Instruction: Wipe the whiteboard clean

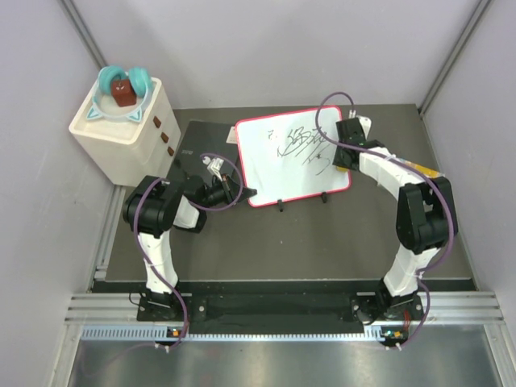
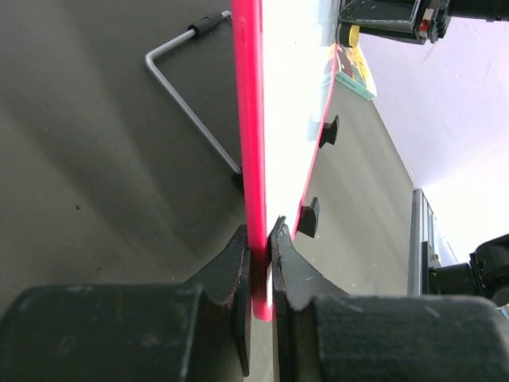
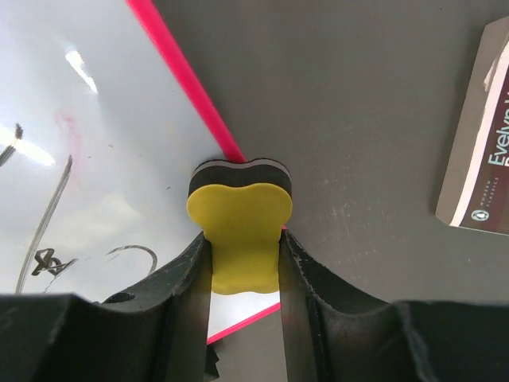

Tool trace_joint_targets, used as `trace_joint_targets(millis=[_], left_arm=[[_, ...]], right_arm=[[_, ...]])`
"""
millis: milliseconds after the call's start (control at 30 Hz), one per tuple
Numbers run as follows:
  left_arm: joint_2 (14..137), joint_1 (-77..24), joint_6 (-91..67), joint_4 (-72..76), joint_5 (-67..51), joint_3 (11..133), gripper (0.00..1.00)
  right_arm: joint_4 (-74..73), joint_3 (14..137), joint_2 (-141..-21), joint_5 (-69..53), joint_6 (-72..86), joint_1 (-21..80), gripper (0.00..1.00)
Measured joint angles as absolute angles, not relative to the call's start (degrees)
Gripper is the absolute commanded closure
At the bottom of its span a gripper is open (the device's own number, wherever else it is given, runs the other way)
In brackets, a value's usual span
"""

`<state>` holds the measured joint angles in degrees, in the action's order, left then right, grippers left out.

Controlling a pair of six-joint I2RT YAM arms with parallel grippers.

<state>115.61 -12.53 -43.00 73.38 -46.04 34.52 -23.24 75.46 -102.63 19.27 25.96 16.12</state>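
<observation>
Whiteboard, rectangular and white, with a thin red rounded frame (image 1: 294, 157) and black handwritten scribbles, is shown propped on small black feet in the middle of the dark grey table (image 1: 322, 242), between the two arms. Its lower-left red edge is pinched between the jaws of the left gripper (image 2: 260, 231). A yellow foam eraser with a dark felt layer (image 3: 238, 207) is clamped in the jaws of the right gripper (image 3: 243, 237) and set against the red frame on the board's right side. A dark grey flat slab (image 1: 193, 149) lies at the board's left, partly covered by it.
</observation>
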Motion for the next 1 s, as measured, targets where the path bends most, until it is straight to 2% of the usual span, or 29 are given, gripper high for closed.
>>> trace_joint_targets(millis=[433,567,1000], left_arm=[[115.5,-12.7,-42.7,72.6,-45.0,34.5,1.00],[115.3,-12.7,-42.7,72.1,-44.5,34.5,1.00],[115.2,-13.0,-42.7,72.0,-44.1,34.5,1.00]], right_arm=[[-23.4,76.7,-104.3,17.4,23.9,27.3,1.00],[-26.0,80.1,-106.4,16.5,23.2,27.0,1.00],[-26.6,79.9,-106.1,9.1,24.0,21.1,1.00]])
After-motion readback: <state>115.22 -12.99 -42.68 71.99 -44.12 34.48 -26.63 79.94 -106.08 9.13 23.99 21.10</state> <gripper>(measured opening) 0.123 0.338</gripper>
